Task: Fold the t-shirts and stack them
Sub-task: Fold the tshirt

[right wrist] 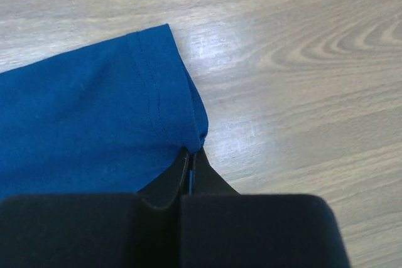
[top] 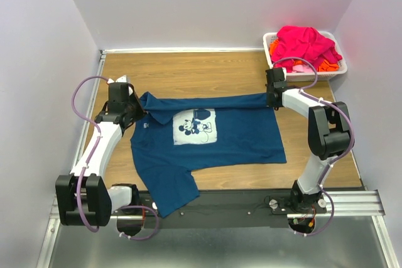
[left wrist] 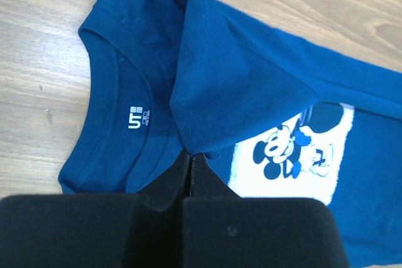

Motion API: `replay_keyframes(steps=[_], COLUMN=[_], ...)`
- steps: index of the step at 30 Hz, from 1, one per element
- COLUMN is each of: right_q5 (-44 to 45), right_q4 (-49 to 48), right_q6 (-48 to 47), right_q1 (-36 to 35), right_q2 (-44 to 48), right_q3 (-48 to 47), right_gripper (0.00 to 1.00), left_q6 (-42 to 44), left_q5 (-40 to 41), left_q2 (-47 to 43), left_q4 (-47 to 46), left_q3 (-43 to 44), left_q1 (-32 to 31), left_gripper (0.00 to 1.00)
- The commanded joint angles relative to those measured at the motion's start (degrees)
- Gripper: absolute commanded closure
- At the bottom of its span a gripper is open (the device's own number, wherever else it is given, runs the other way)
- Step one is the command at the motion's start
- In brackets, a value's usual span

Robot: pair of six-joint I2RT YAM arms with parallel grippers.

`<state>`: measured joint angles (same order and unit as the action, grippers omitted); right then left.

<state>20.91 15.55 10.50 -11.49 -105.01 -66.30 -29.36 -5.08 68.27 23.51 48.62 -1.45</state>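
A dark teal-blue t-shirt (top: 213, 139) with a pale cartoon chest print (top: 195, 126) lies spread on the wooden table, its far edge folded over toward the middle. My left gripper (top: 134, 106) is shut on the shirt's sleeve fold by the collar (left wrist: 191, 155). My right gripper (top: 274, 97) is shut on the shirt's hem corner (right wrist: 195, 149) at the far right. The cloth is stretched between the two grippers. Magenta-pink (top: 305, 44) and orange (top: 326, 64) shirts lie heaped in the basket.
A white plastic basket (top: 333, 72) stands at the table's far right corner. One sleeve of the blue shirt (top: 171, 192) hangs over the near edge onto the black rail (top: 239, 204). Bare wood (top: 188, 73) shows beyond the shirt.
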Motion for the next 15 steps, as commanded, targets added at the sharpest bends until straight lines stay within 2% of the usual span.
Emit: replay_keyframes(steps=[1,15], right_q5=[2.6,0.5], right_q4=[2.0,4.6], right_q6=[0.8,3.6], right_q1=[0.8,0.7], right_q2=[0.0,-1.1], right_q3=[-1.5,-1.2], right_gripper=[0.99,0.99], left_q6=[-1.3,-2.7], left_q5=[-2.2,-1.3], left_q2=[-2.8,-4.7], left_q4=[1.4,1.0], left_q3=[0.4,-3.3], left_q1=[0.5,0.5], left_gripper=[1.0,1.0])
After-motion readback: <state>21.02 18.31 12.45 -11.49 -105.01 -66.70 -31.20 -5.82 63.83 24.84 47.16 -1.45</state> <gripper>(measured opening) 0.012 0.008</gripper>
